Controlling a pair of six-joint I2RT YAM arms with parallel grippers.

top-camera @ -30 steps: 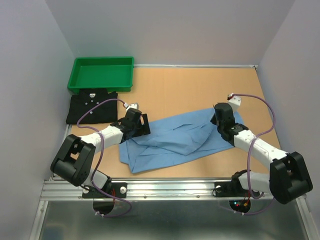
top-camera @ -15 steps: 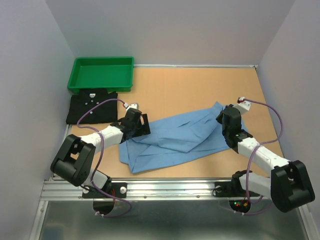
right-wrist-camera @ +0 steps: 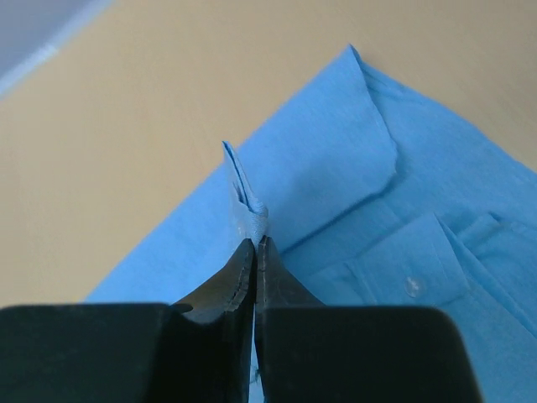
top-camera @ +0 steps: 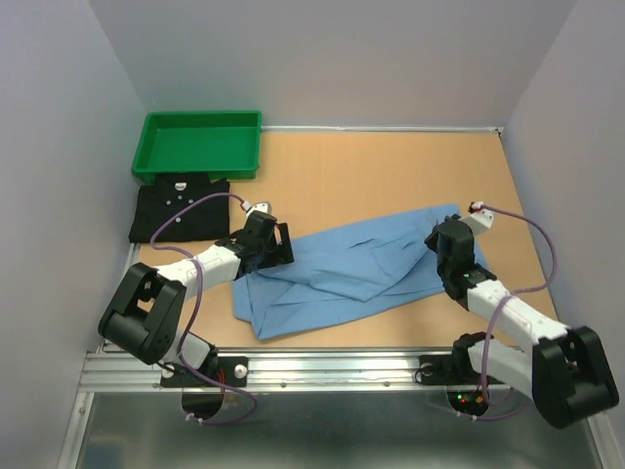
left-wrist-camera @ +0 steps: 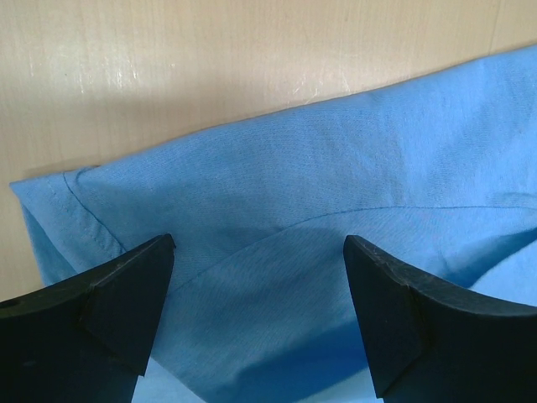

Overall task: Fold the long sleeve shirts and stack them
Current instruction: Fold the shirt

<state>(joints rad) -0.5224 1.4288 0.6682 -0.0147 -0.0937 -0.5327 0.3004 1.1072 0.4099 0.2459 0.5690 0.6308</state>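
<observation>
Pinching a raised fold of the blue shirt (top-camera: 342, 269), the right gripper (right-wrist-camera: 254, 243) has its fingers clamped together on cloth at the shirt's right end. The left gripper (left-wrist-camera: 256, 252) hangs over the shirt's left edge, fingers apart. The blue shirt lies rumpled mid-table (top-camera: 371, 176); the black shirt (top-camera: 181, 210) lies folded far left, just beside the tray (top-camera: 200, 147)

Table (top-camera: 391, 176) far R open — tray (top-camera: 200, 147), black shirt (top-camera: 174, 215) crowd far L.

A green tray (top-camera: 198, 145) sits on the table's (top-camera: 352, 176) far-left corner.
</observation>
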